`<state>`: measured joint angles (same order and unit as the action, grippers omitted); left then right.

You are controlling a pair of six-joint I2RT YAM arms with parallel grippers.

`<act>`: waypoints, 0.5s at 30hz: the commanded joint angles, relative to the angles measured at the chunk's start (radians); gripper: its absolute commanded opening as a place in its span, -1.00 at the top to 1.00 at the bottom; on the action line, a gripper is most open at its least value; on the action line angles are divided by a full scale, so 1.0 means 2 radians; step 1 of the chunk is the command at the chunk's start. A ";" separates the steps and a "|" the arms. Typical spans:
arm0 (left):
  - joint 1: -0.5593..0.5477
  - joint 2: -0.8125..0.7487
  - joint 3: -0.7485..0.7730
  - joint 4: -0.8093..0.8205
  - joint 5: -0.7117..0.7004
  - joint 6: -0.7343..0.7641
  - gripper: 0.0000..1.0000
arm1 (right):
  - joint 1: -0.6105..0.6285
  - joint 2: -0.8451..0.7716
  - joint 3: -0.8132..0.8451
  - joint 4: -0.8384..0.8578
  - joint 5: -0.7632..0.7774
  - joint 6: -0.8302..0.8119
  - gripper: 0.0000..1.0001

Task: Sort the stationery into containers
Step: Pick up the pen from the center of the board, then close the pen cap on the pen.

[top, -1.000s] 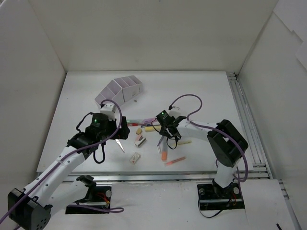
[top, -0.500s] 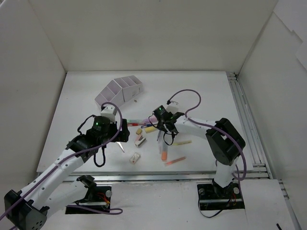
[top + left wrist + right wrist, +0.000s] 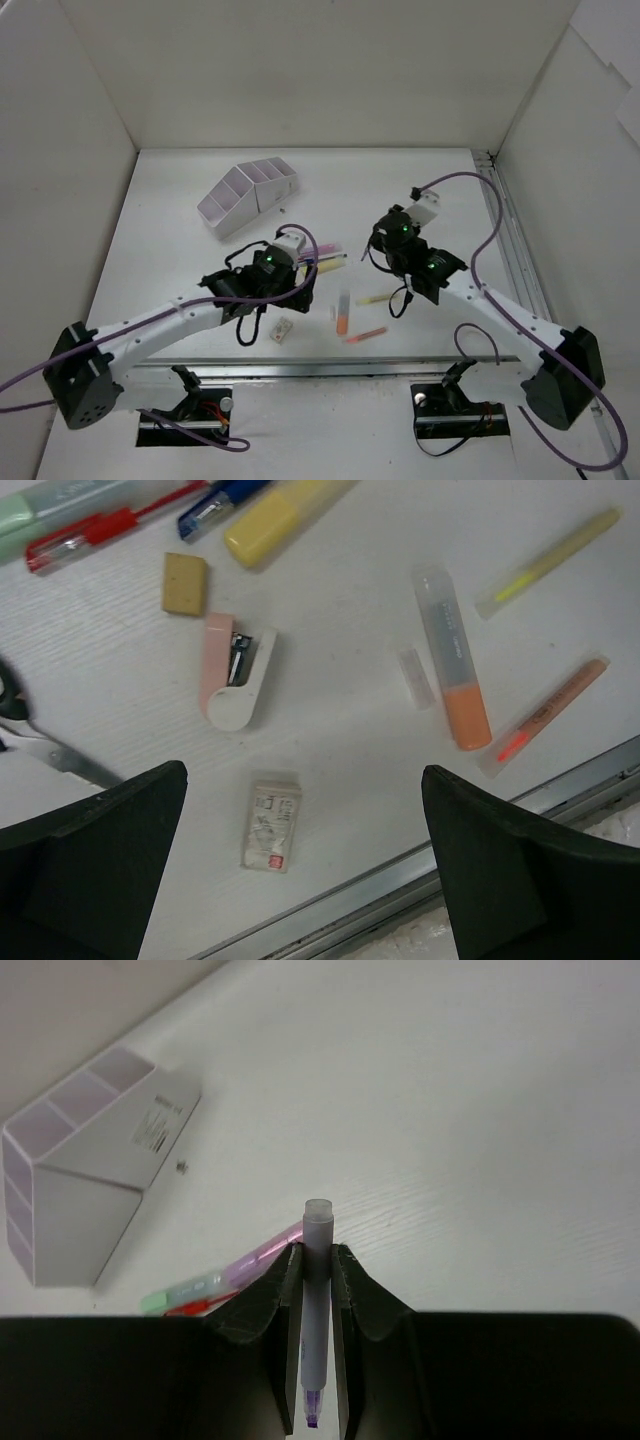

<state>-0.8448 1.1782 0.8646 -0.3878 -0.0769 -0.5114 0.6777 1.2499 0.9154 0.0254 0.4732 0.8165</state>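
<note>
The pale lilac organizer [image 3: 250, 190] stands at the back left; it also shows in the right wrist view [image 3: 90, 1160]. My right gripper [image 3: 317, 1260] is shut on a lilac highlighter [image 3: 317, 1230] and holds it above the table [image 3: 385, 245]. My left gripper [image 3: 300, 880] is open and empty, hovering over a labelled eraser [image 3: 273, 823], also visible from above [image 3: 282, 330]. Around it lie a pink-white stapler [image 3: 235, 675], a beige eraser [image 3: 185, 583], a yellow highlighter [image 3: 275, 515], an orange highlighter [image 3: 455, 665], an orange-pink pen [image 3: 545, 715], a slim yellow pen [image 3: 550, 558] and scissors [image 3: 40, 745].
A red pen [image 3: 100, 528] and a blue pen [image 3: 215, 505] lie at the far edge of the pile. A metal rail [image 3: 350, 365] runs along the table's near edge, and another rail [image 3: 510, 240] along the right. White walls enclose the table.
My right gripper has lifted the lilac highlighter out of the pile and moved it right and back. My left gripper has moved right, over the pile.
</note>
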 commanded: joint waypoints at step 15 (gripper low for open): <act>-0.082 0.233 0.139 -0.001 -0.047 -0.106 -0.77 | -0.067 -0.150 -0.099 -0.076 0.080 -0.017 1.00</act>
<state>-1.0016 1.6470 1.0748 -0.3828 -0.1375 -0.6670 0.5549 0.9512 0.7158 -0.1394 0.6029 0.7860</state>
